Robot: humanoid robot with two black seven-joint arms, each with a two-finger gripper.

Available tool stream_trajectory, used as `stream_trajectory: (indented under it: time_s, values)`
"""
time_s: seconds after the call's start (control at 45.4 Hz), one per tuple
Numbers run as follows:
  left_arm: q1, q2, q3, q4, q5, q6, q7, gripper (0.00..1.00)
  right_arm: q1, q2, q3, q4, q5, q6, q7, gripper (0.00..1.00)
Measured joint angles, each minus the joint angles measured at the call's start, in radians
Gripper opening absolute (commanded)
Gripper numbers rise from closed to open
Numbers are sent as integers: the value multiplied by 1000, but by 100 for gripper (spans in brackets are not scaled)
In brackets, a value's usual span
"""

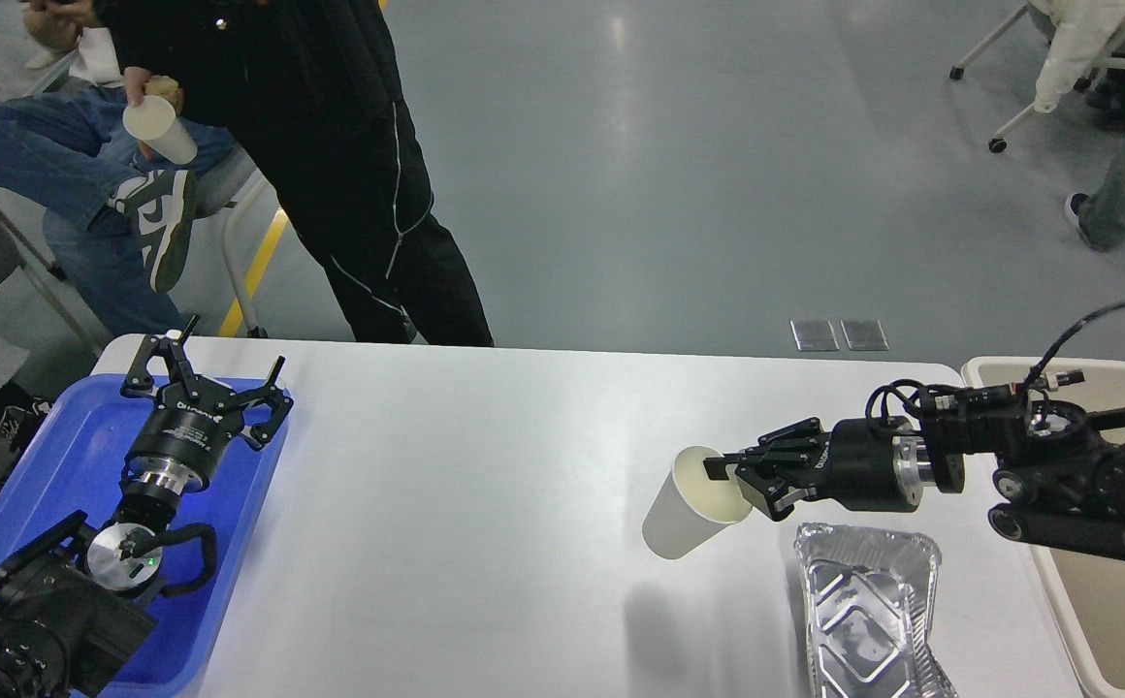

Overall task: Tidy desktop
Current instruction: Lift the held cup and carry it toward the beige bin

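Two items left on the white bench [485,485]: right gripper [732,477] jaws pinching cup [689,504] rim, lifted and tilted, next likely carry to bin [1096,591], foil tray [868,606] waits; left gripper [208,383] jaws spread over blue tray [58,456].

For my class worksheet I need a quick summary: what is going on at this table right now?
A two-armed robot is tidying the desktop. Its right gripper has its jaws closed on the rim of a white paper cup, held tilted above the table. A crumpled foil tray lies nearby, and a beige bin stands at the right edge. The left gripper hovers open over a blue tray.
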Motion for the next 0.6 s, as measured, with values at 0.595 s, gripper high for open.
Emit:
stream_trajectory:
  time_s: [0.595]
  values:
    - [0, 0, 0, 0, -1, 0, 0, 100, 309, -121, -87, 140, 31, 131, -2, 0]
